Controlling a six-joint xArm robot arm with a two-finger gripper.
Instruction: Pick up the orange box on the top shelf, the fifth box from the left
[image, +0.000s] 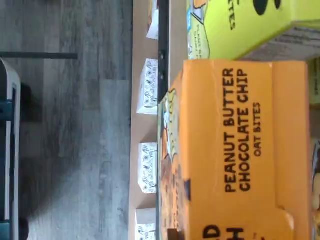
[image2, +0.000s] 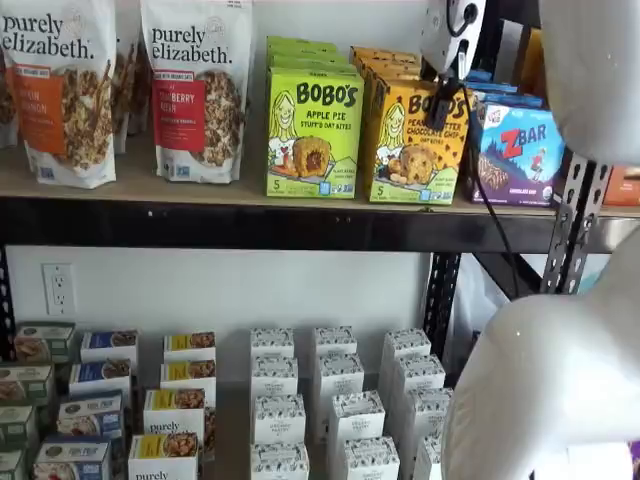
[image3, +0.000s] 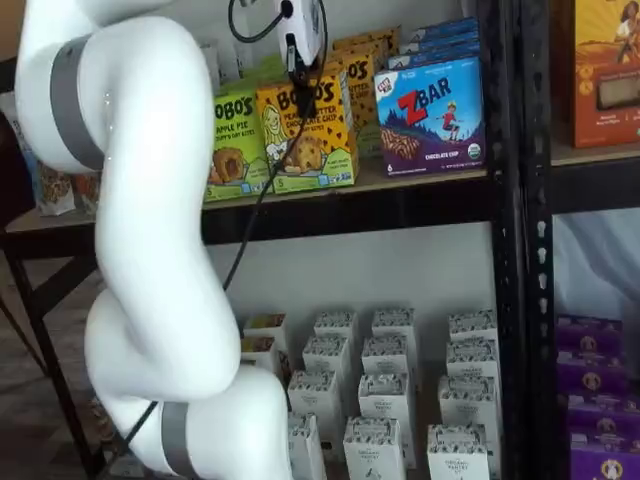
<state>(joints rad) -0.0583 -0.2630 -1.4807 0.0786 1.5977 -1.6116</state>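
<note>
Hanging before the orange box (image3: 305, 135) on the top shelf (image2: 200, 190), the tool (image3: 303, 95) hides its finger state.

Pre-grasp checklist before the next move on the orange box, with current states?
1. Target found: the orange box stands upright at the front of the top shelf. Ok.
2. Alignment: the gripper hangs in front of the box's upper face in both shelf views; the lower right of the wrist view is filled by its peanut butter panel. Ok.
3. Jaws state: no gap visible. Cannot tell.
4. Side clearance: the green Apple Pie box and the ZBAR box sit close on either side. Cannot tell if the jaws fit.
5. Cable hangs across the shelf edge. Cannot tell if it snags.
</note>
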